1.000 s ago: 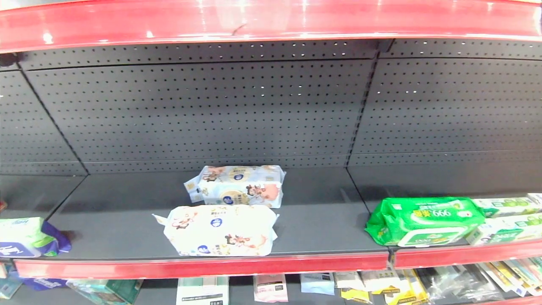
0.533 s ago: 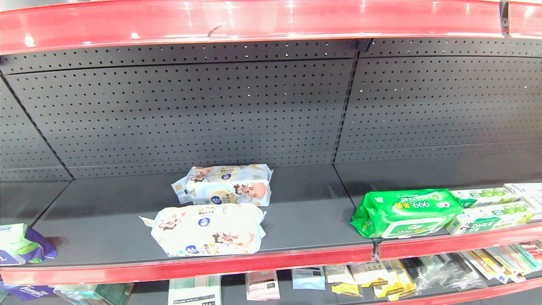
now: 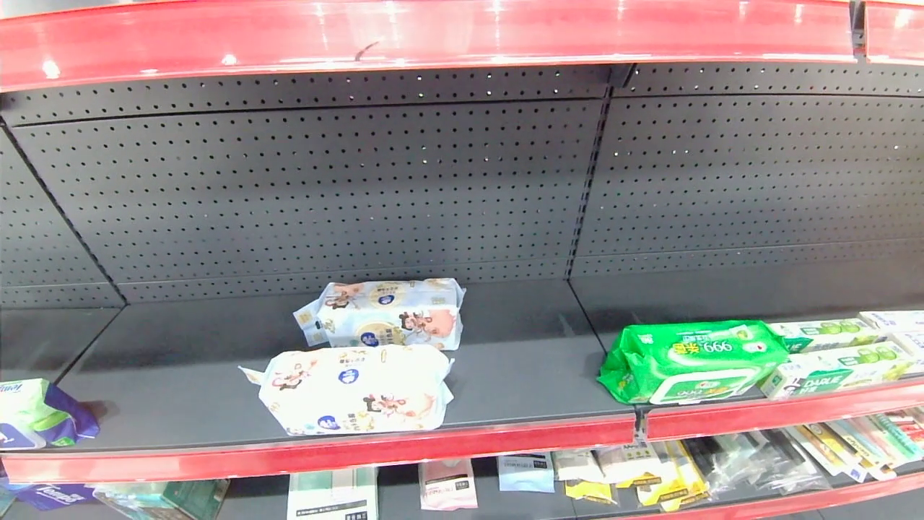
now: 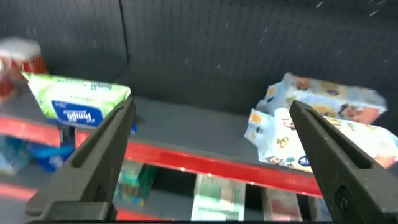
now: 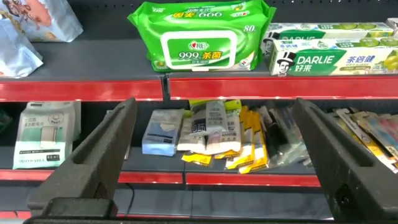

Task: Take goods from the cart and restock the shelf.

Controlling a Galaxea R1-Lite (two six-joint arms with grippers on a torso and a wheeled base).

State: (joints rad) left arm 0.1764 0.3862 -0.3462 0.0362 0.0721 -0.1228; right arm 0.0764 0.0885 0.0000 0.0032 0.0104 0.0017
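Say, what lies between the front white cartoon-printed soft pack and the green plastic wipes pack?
Head view: only bare grey metal shelf between white cartoon-printed pack and green wipes pack.

Shelf (image 3: pixel 180 375): rear white pack (image 3: pixel 382 315) and front white pack (image 3: pixel 354 390) mid-bay; green pack (image 3: pixel 693 360) right, just beside toothpaste boxes (image 3: pixel 830 365); tissue pack (image 3: pixel 36 419) far left.

From my remote station I see a green wipes pack (image 3: pixel 693 357) lying near the front at right, toothpaste boxes (image 3: pixel 837 368) just beside it farther right. A green-and-blue tissue pack (image 3: pixel 32 419) sits far left. Small sachets (image 3: pixel 657 473) crowd below.
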